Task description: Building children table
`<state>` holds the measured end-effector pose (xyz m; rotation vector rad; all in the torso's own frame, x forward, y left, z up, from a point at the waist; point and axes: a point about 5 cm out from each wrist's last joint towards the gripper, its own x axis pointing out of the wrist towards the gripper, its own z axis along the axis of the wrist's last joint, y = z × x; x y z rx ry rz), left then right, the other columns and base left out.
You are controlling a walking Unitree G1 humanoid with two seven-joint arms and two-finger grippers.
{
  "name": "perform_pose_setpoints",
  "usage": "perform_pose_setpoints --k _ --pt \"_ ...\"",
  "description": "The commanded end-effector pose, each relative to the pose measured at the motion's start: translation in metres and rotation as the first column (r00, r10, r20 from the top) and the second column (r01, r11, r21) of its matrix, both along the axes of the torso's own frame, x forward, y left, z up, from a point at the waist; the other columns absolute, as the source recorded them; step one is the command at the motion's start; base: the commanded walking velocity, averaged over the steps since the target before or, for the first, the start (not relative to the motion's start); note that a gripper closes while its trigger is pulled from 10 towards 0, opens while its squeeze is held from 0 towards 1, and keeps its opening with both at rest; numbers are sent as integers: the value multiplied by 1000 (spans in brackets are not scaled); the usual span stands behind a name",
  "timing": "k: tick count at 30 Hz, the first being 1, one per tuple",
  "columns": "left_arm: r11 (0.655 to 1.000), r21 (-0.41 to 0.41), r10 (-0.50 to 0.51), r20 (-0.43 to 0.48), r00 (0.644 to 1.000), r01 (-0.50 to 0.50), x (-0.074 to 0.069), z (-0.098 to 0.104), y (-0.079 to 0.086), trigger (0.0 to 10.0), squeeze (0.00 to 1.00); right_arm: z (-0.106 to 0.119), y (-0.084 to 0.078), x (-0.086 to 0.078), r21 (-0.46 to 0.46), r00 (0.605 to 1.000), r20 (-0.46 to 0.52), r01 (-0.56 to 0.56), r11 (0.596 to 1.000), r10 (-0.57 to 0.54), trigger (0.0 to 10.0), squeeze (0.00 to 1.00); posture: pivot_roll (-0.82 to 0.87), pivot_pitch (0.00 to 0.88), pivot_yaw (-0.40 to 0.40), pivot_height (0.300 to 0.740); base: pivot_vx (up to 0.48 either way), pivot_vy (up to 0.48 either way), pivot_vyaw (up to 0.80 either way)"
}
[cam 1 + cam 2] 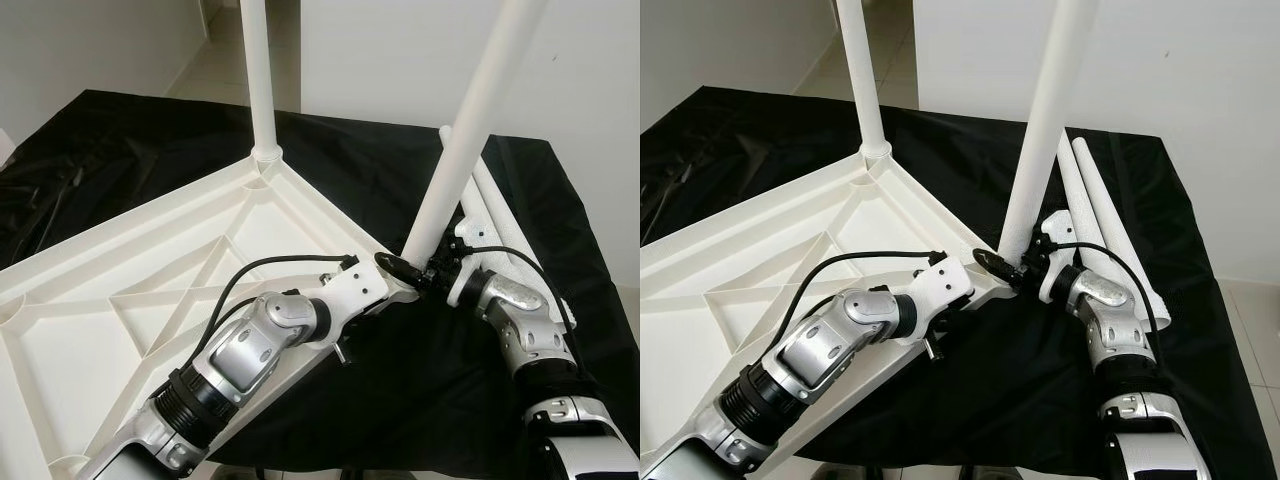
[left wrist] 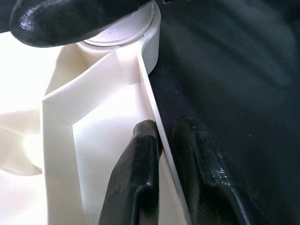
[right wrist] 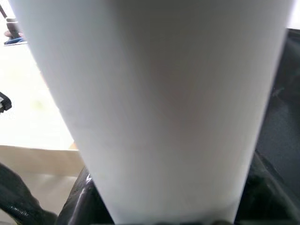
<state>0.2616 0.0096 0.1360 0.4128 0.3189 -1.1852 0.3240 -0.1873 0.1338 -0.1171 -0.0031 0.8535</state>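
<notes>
Left end effector [image 2: 161, 154] pinches tabletop rim [image 2: 150, 103]; spare legs [image 1: 1100, 215] probably beyond.

There is 1 white tabletop [image 1: 150, 260] lying upside down on 1 black cloth [image 1: 400, 160]. 4 white legs are showing: 1 leg [image 1: 258, 70] standing at 12 o'clock, 1 tilted leg [image 1: 470, 130] at 2 o'clock, and 2 spare legs [image 1: 1100, 215] lying at 3 o'clock. 2 silver arms are showing, with 2 grippers.
</notes>
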Motion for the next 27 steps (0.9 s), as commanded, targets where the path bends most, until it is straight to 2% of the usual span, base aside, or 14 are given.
perform_pose_setpoints --k 1,5,6,10,11,13,15,16,18,19,21,24,26,27 --pt "998 16 -55 -53 997 56 -6 -7 0 10000 0 0 -16 1 7 999 -22 50 999 -50 0 0 -37 62 -1 740 0 0 0" --pt "998 16 -60 -54 997 61 -6 -6 -1 10000 0 -4 -13 -2 20 999 -23 46 999 -46 0 0 -38 72 -5 740 0 0 0" --pt "998 14 -60 -54 997 61 -6 -6 -2 10000 0 -4 -12 -3 28 997 -25 69 997 -68 6941 0 -38 75 -7 740 0 0 0" --pt "998 12 -59 -55 997 60 -6 -6 -2 10000 0 -5 -12 -3 33 996 -26 86 996 -85 6941 0 -38 75 -7 740 0 0 0" --pt "998 8 -55 -58 997 56 -6 -6 -3 10000 0 -5 -11 1 17 985 -8 170 985 -169 10000 0 -39 82 -13 740 0 0 0" --pt "999 2 -49 -64 997 49 -7 -7 -3 10000 0 -8 -10 8 -15 946 17 323 946 -322 10000 0 -38 86 -13 740 0 0 0" --pt "999 2 -49 -64 997 49 -7 -7 -3 10000 0 -8 -10 8 -15 946 17 323 946 -322 10000 0 -38 86 -13 740 0 0 0" --pt "999 1 -47 -66 997 47 -8 -7 -4 10000 0 -9 -8 11 -7 922 19 387 922 -387 10000 0 -38 87 -14 740 0 0 0" --pt "999 -1 -46 -68 997 46 -9 -8 -4 10000 0 -9 -3 12 20 896 16 443 896 -443 10000 0 -35 91 -14 740 0 0 0" --pt "999 -1 -46 -68 997 46 -9 -8 -4 10000 0 -9 -3 12 20 896 16 443 896 -443 10000 0 -35 91 -14 740 0 0 0" --pt "999 -2 -44 -72 996 44 -10 -8 -4 10000 0 -9 8 10 58 864 7 503 862 -504 10000 0 -34 96 -13 740 0 0 0" --pt "999 -2 -44 -75 996 44 -11 -8 -4 10000 0 -9 13 9 73 849 -3 528 846 -529 10000 0 -34 99 -13 740 0 0 0" --pt "999 -2 -43 -79 996 43 -12 -9 -3 10000 0 -9 16 7 90 822 -15 569 818 -570 10000 0 -35 102 -11 740 0 0 0" --pt "999 -2 -44 -81 996 44 -12 -9 -3 10000 0 -9 16 6 102 782 -27 622 776 -623 10000 0 -35 102 -11 740 0 0 0"
